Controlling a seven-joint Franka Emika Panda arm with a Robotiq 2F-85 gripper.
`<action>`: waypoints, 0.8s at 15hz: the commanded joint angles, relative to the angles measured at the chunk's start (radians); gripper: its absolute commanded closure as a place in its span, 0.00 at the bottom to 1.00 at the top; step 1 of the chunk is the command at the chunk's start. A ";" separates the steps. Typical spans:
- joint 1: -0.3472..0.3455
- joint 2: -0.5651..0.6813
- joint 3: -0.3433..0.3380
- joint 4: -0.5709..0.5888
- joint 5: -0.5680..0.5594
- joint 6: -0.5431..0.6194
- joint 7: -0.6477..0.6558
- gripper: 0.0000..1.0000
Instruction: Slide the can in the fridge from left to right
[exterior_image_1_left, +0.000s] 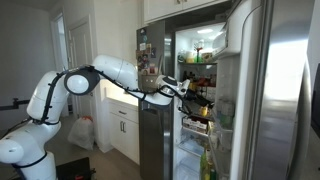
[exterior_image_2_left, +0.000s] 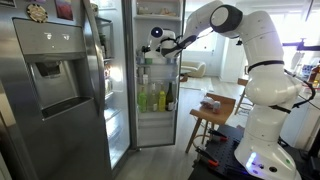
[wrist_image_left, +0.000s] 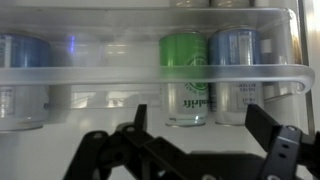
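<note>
In the wrist view a green can (wrist_image_left: 188, 55) stands upright on a white fridge shelf behind a clear rail (wrist_image_left: 90, 78). My gripper (wrist_image_left: 200, 122) is open, with one finger on each side of the can, slightly in front of it and not touching it. In both exterior views the arm reaches into the open stainless-steel fridge (exterior_image_1_left: 270, 100) (exterior_image_2_left: 60, 90), with the gripper (exterior_image_1_left: 190, 95) (exterior_image_2_left: 150, 45) at an upper shelf. The can itself cannot be made out in the exterior views.
A silver-blue can (wrist_image_left: 236, 60) stands right next to the green can on its right. Another blue can (wrist_image_left: 20, 70) stands at the far left, leaving a gap in between. Bottles (exterior_image_2_left: 155, 98) fill a lower shelf. A wooden stool (exterior_image_2_left: 212, 115) stands beside the robot.
</note>
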 joint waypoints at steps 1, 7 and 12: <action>0.026 0.098 -0.010 0.141 -0.038 -0.014 0.008 0.00; 0.030 0.204 -0.018 0.282 -0.060 -0.017 -0.009 0.00; 0.035 0.286 -0.026 0.386 -0.072 -0.018 -0.017 0.00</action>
